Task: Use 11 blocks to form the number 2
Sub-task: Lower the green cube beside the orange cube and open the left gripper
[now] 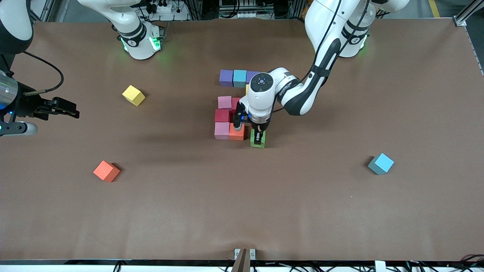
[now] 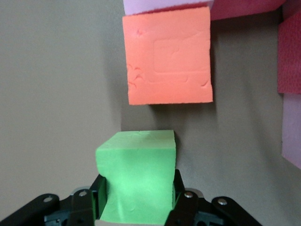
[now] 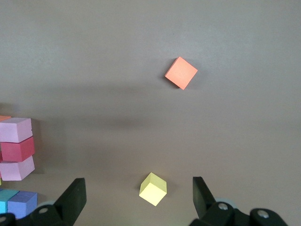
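Brown table (image 1: pixel 340 211) had the left gripper (image 1: pixel 258 138) pinching the green block (image 1: pixel 257 143) w/ the orange block (image 1: pixel 236 132) just beside it toward the right arm's end, while the right gripper (image 1: pixel 72 110) waited spread wide, nowhere near.

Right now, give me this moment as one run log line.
left tool: shut on green block, setting it beside orange block at the digit's near row | right tool: open, waiting over yellow block
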